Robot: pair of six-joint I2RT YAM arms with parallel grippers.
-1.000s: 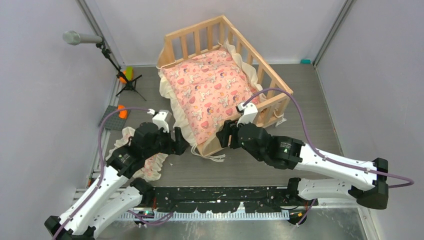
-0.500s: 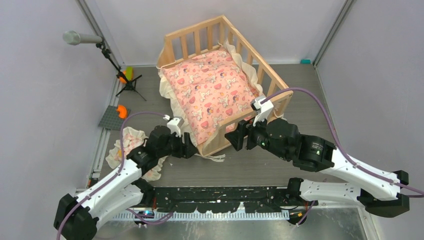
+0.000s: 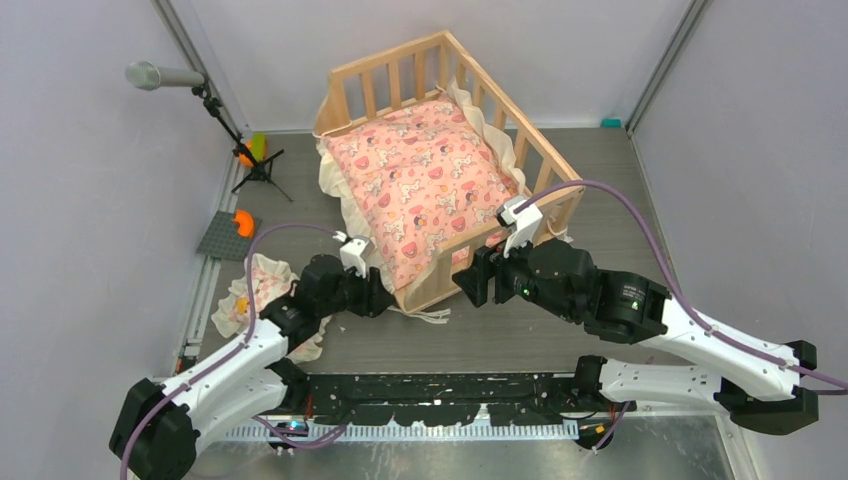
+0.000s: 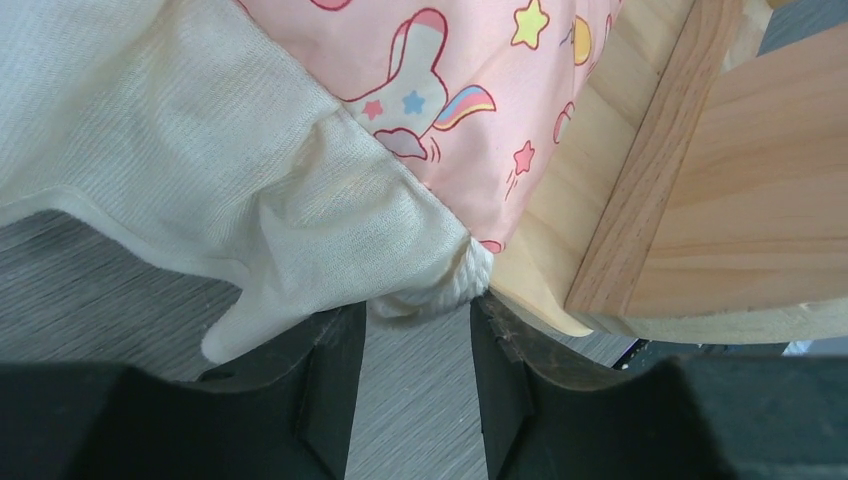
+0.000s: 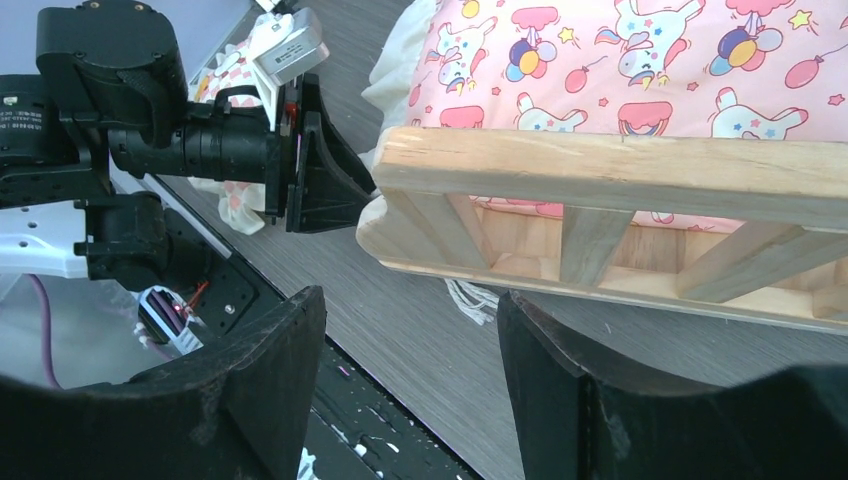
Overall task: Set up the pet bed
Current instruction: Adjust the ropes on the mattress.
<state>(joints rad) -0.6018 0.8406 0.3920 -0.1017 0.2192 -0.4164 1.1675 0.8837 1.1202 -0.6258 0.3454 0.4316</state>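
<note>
Centrally, the pet bed [image 3: 392,58] sits upper-middle on the tabletop [image 3: 620,200]. The left gripper [image 4: 418,310] straddles the cushion frill [image 4: 330,230], grip unclear; the right gripper [image 5: 410,295] stands wide open, empty, to the right of it.

From above, the tips of the left gripper [image 3: 379,297] are too small and dark to make out against the cushion [image 3: 420,190] frill. Up close, the frill bunches right at its fingers [image 4: 330,380]. It may be pinched, but that is hard to tell. Just ahead of them, the pet bed [image 4: 700,200] is cut off by the picture's edges. Behind the gripper, the left arm [image 3: 230,360] hides part of the small pillow [image 3: 262,280]. Ahead of the right gripper [image 5: 410,300], the bed's rail runs off the side. Well away from the left gripper, by the wall, an orange thing [image 3: 241,222] is too small to name.
</note>
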